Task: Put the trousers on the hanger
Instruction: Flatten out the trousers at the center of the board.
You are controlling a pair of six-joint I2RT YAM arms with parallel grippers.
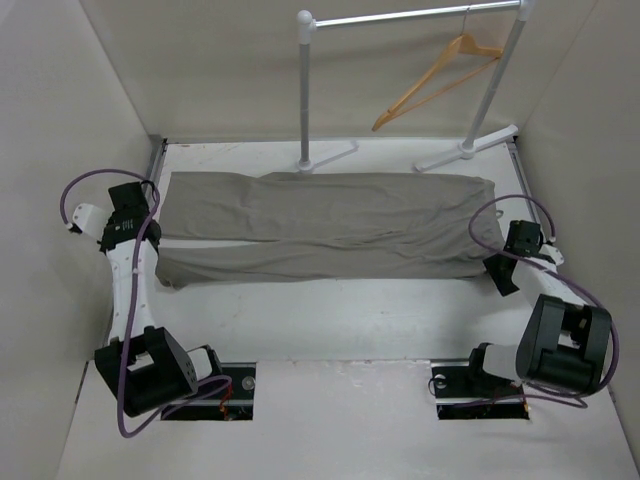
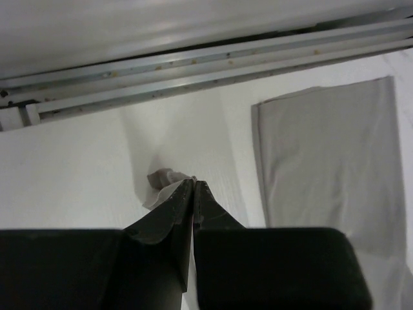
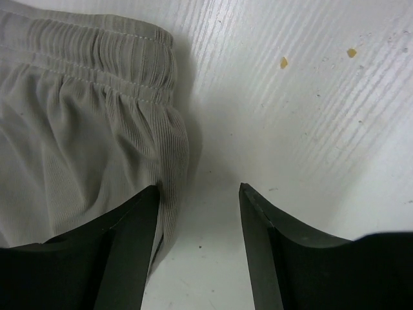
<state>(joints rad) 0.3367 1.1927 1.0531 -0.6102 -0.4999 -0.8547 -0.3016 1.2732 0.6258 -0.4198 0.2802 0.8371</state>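
The grey-taupe trousers (image 1: 320,225) lie flat across the table, legs to the left and waistband (image 3: 97,51) to the right. My left gripper (image 1: 152,238) is at the leg end. In the left wrist view it (image 2: 194,181) is shut, with a small fold of cloth (image 2: 164,183) pinched at the tips and the flat leg (image 2: 329,168) to its right. My right gripper (image 1: 495,265) is low at the waistband end. In its own view it (image 3: 199,187) is open, the left finger on the cloth's edge and bare table between the fingers. The tan wooden hanger (image 1: 435,80) hangs on the rail.
The white-and-silver clothes rail (image 1: 410,15) stands at the back, its feet (image 1: 330,155) on the table just behind the trousers. White walls close in both sides. An aluminium track (image 2: 193,71) runs along the table's left edge. Small crumbs (image 3: 284,62) lie near the waistband.
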